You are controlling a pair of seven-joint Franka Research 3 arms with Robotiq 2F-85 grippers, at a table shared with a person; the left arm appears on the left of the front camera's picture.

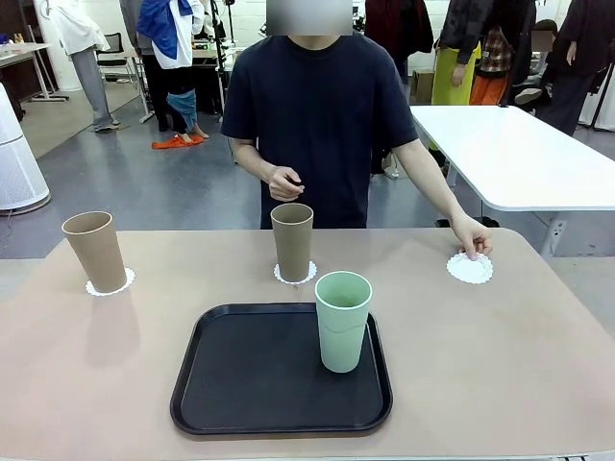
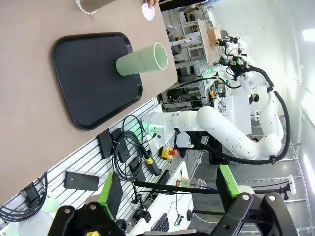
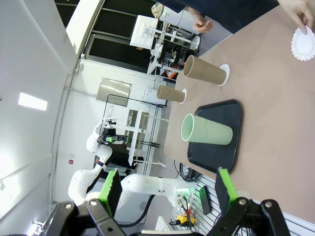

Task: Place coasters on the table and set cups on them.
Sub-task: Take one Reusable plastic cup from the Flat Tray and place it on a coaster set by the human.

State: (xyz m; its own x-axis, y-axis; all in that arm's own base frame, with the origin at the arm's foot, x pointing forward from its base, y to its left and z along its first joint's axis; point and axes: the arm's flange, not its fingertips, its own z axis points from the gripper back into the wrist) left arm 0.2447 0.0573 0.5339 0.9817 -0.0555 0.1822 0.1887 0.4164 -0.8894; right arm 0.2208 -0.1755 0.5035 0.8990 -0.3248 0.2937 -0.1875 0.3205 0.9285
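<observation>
Where each wrist camera looks along its own fingers, the left tool (image 2: 169, 186) and the right tool (image 3: 168, 184) stand wide open, green pads well apart and nothing between them. Both are held off the near side of the wide beige-tan matte table (image 1: 500, 375).

Nearest on that table lies a black rectangular plastic tray (image 1: 231, 384) with rounded corners. The pale mint green tapered tumbler (image 1: 342, 327) stands upright near the middle of its right side.

Beyond the tray, a tan-brown tapered tumbler (image 1: 292, 240) stands upright on a small round white lacy paper doily (image 1: 295, 279) at the middle. A second tan-brown tumbler (image 1: 95, 250) stands on another doily (image 1: 113, 285) well to the left. Each of these two doilies shows just as a scalloped fringe around the cup base.

At the far right a third doily (image 1: 470, 269) lies bare, with the fingertips of the person's hand (image 1: 475, 240) touching its far edge. The person's other hand (image 1: 284, 182) is curled at the waist; whether it holds anything is unclear.

Behind are a grey floor, a white-topped table (image 1: 519, 154) on the right and several standing people, cut off by the top edge. The beige table's near edge runs out of the front view at the bottom.
</observation>
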